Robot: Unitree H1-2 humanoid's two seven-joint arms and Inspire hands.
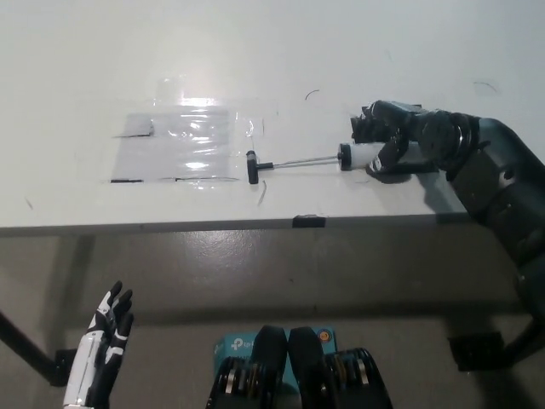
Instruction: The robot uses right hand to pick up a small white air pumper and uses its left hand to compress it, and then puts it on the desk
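A: Location of the small white cylindrical air pumper [362,157]?

B: On the white desk [255,51], right of a clear plastic sheet [183,142]. Its thin metal rod is extended leftward, ending in a black handle.

A: Right hand status?

B: The black right hand [393,136] is wrapped around the pumper body, apparently gripping it; contact is partly hidden.

A: Left hand?

B: The white left hand [104,339] is held in front of the desk's near edge, empty, fingers spread.
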